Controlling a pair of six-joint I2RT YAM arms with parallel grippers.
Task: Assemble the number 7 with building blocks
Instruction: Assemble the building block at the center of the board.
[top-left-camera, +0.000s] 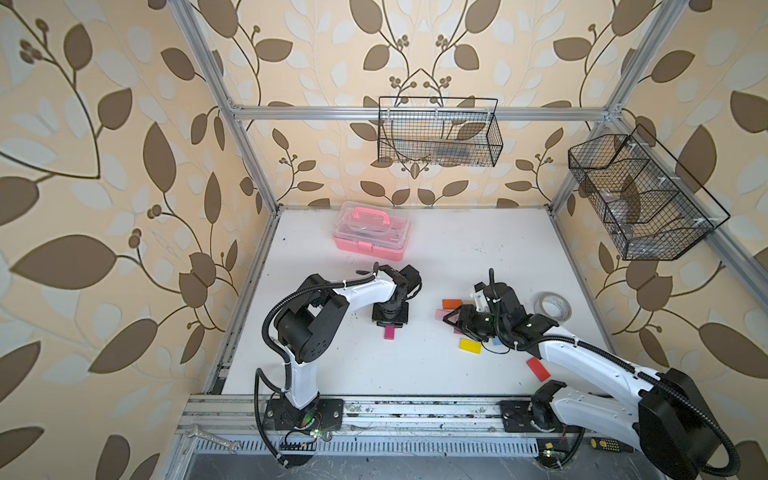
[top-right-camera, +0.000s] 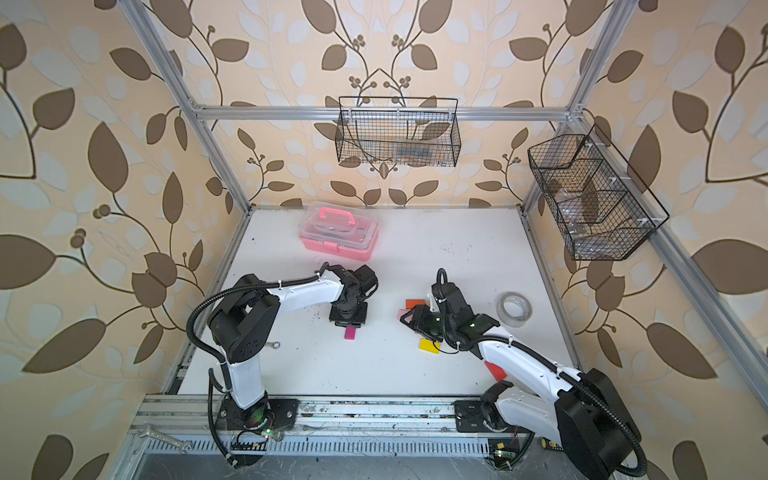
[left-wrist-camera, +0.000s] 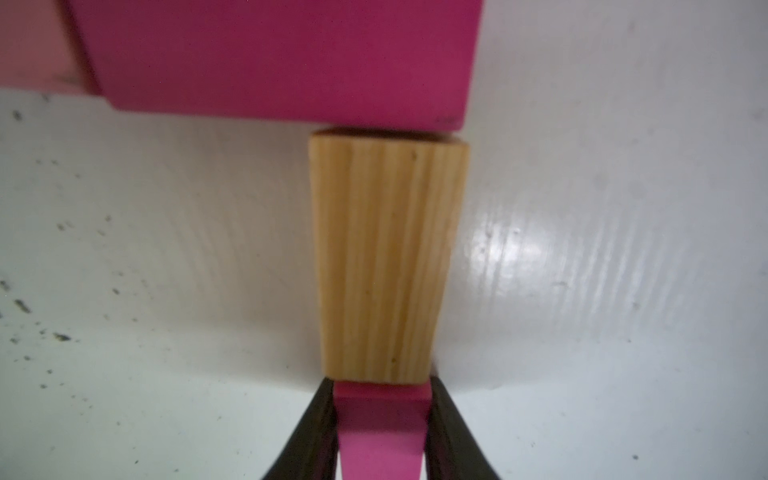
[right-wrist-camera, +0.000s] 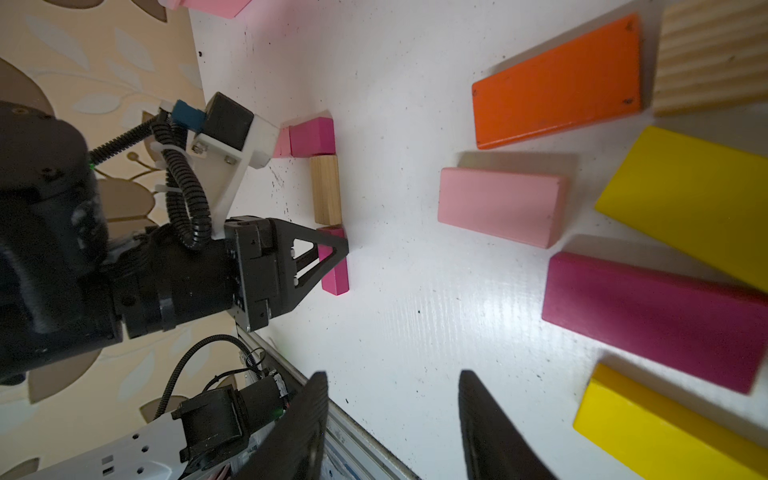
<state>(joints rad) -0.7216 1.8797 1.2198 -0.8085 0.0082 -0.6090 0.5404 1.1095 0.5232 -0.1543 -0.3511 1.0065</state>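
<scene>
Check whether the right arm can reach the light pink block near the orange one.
Probably yes: the right gripper is open and empty, with bare table between it and the light pink block. The orange block and dark magenta block lie close beside it and may crowd the fingers.

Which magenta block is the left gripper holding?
The stem's magenta block, end to end with the wooden block, sits between the left gripper's jaws. The bar's magenta block and the loose magenta block in the pile lie free.
</scene>
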